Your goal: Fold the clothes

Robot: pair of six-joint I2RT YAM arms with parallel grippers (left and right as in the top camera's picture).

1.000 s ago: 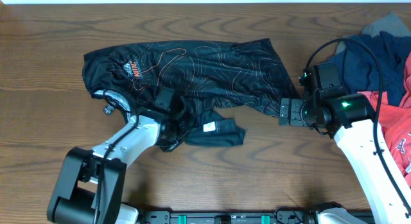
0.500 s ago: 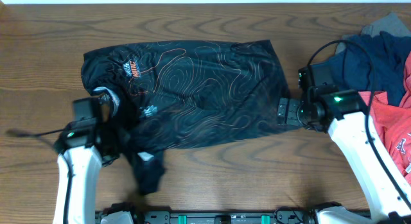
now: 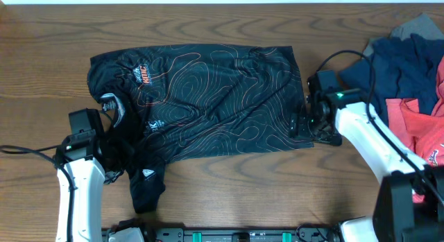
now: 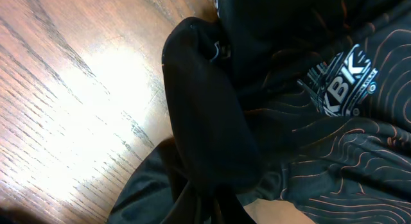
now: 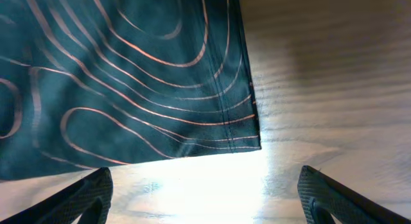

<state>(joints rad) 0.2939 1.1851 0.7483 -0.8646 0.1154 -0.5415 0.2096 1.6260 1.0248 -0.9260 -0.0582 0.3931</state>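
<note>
**First voice:** Pulling back toward its own side, the left gripper (image 3: 116, 153) is dragging a sleeve (image 3: 147, 186) of the black jersey (image 3: 215, 96) outward. A second ago it was reaching across to the middle, where the lower part of the cloth was lying doubled over.

**Second voice:** Is it holding anything now?

**First voice:** Yes. It is clamping fully closed on bunched black sleeve fabric, which is gathering into its fingers in the wrist view. The jersey body is now lying spread and much flatter on the table (image 3: 229, 200), stretching away from that gripper toward the other arm.

**Second voice:** And the right gripper (image 5: 204, 179)?

**First voice:** It is standing wide open and holding nothing. It has been shifting in over the jersey's far edge, and the hem corner (image 5: 247, 137) is lying just ahead of it, between the lines of its two fingers. The other clothes (image 3: 409, 75) are sitting heaped behind it.

**Second voice:** What is that meaning for the fold?

**First voice:** Judging from this, the garment is being flattened first; no fold is being made yet, and the right side is probably lining up for a grip.
</note>
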